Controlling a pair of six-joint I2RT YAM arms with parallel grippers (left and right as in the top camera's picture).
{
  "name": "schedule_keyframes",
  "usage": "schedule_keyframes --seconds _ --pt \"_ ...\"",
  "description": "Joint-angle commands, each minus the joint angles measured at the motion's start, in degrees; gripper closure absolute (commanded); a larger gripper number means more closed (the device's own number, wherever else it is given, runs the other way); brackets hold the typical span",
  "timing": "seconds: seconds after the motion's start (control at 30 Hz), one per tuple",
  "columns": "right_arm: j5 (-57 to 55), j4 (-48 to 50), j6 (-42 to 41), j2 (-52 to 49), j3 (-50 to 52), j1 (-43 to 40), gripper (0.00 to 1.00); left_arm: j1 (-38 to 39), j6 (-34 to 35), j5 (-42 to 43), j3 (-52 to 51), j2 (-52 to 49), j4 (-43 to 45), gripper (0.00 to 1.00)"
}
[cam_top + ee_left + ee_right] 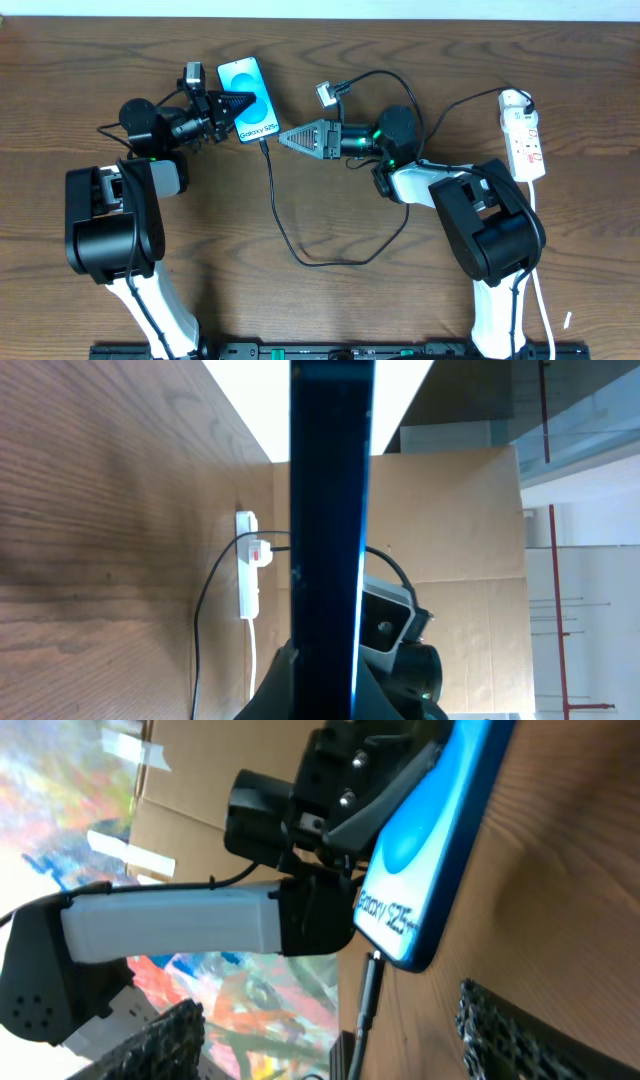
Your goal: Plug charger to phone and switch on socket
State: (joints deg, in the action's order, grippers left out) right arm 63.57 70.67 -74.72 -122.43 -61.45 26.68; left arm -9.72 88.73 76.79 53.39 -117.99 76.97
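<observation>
The phone (250,98) shows its light blue screen at the back left of the table, and my left gripper (240,103) is shut on it. In the left wrist view the phone (330,510) stands edge-on between the jaws of the left gripper (330,675). The charger (275,200) is a thin black cable whose connector (372,970) sits in the phone's (430,850) lower end. My right gripper (285,138) is just right of that end. In its wrist view the right gripper (330,1035) is open, its fingers well clear of the cable on both sides. The white socket (524,135) lies at the far right.
The charger cable loops across the table's middle (330,262) and back up toward the right arm. A small grey camera (325,93) on another black cable is mounted behind the right gripper. The socket (248,565) shows a red switch (260,552) in the left wrist view.
</observation>
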Motion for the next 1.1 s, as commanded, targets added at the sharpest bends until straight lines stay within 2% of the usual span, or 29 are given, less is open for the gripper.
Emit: schedule_keyframes --seconds 0.0,0.13,0.2,0.23,0.53,0.77,0.87,1.07 --pt "1.3 -4.6 2.8 -0.2 -0.3 0.0 0.24 -0.3 -0.3 0.7 0.8 0.7 0.7 0.93" --pt "-0.7 -12.3 6.6 -0.2 -0.3 2.0 0.53 -0.3 -0.3 0.6 0.8 0.7 0.7 0.93" --pt "-1.6 -12.8 6.7 -0.2 -0.3 2.9 0.62 -0.3 -0.3 0.6 0.8 0.7 0.7 0.93" --pt "-2.1 -12.5 6.7 -0.2 -0.3 3.5 0.70 -0.3 -0.3 0.6 0.8 0.7 0.7 0.93" --pt "-1.9 -11.3 6.6 -0.2 -0.3 3.8 0.71 -0.2 -0.4 0.7 0.8 0.7 0.7 0.93" --pt "-2.8 -10.8 6.6 -0.2 -0.4 4.2 0.85 -0.2 -0.3 0.7 0.8 0.7 0.7 0.93" --pt "-2.8 -9.7 5.6 -0.2 -0.4 4.2 0.88 0.1 -0.3 0.8 0.8 0.7 0.7 0.93" --pt "-2.8 -9.6 5.5 -0.2 -0.4 4.9 0.88 1.1 -0.4 0.7 0.8 0.7 0.7 0.93"
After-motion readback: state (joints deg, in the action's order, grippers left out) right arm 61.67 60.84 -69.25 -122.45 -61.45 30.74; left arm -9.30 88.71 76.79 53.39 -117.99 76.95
